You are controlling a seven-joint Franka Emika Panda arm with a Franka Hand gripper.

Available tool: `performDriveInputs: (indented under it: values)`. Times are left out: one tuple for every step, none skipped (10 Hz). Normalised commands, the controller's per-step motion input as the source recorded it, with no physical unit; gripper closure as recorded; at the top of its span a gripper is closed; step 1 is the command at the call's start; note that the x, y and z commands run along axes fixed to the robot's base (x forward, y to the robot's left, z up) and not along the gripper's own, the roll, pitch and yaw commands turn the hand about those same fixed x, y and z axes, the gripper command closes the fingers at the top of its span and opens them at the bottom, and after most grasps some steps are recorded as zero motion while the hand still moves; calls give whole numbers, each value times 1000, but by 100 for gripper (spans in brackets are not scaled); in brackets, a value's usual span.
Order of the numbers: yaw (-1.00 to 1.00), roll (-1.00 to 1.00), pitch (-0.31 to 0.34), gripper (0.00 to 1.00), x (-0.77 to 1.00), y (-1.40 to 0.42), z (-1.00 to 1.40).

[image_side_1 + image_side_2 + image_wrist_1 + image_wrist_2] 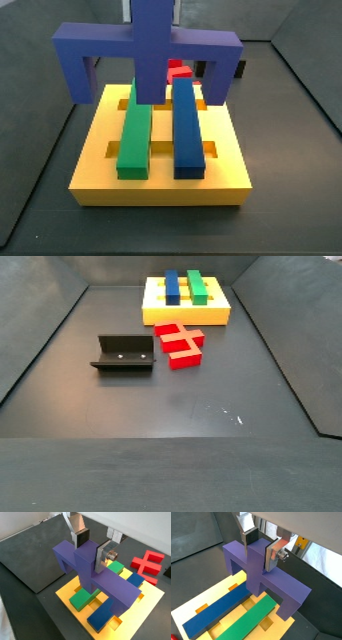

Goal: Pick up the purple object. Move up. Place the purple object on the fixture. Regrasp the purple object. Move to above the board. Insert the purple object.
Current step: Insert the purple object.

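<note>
My gripper (92, 547) is shut on the purple object (100, 577), with the silver fingers clamped on its raised central stub; both wrist views show this grip (261, 546). The purple object (271, 579) hangs over the yellow board (67, 594), its wide bar lying crosswise above the board's bars. In a side view the purple object (147, 45) stands over the far end of the board (160, 185); the gripper's fingertips just show at the top edge there. The black fixture (123, 353) stands on the floor away from the board (214, 316).
A green bar (136, 130) and a dark-blue bar (187, 130) lie side by side in the board's slots. A red cross-shaped block (178, 344) lies on the floor between the board and the fixture, also seen in a wrist view (148, 563). Dark walls enclose the floor.
</note>
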Motion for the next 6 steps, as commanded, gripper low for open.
performDriveInputs:
  values:
    - [0,0,-74,100,143,-117,-234]
    - [0,17,-101,100,300,-129,-297]
    - [0,0,-203,100,286,-123,-406]
    - [0,0,-233,100,260,-20,-377]
    - [-31,94,-223,100,151,20,-351]
    - [0,200,-183,100,23,66,-254]
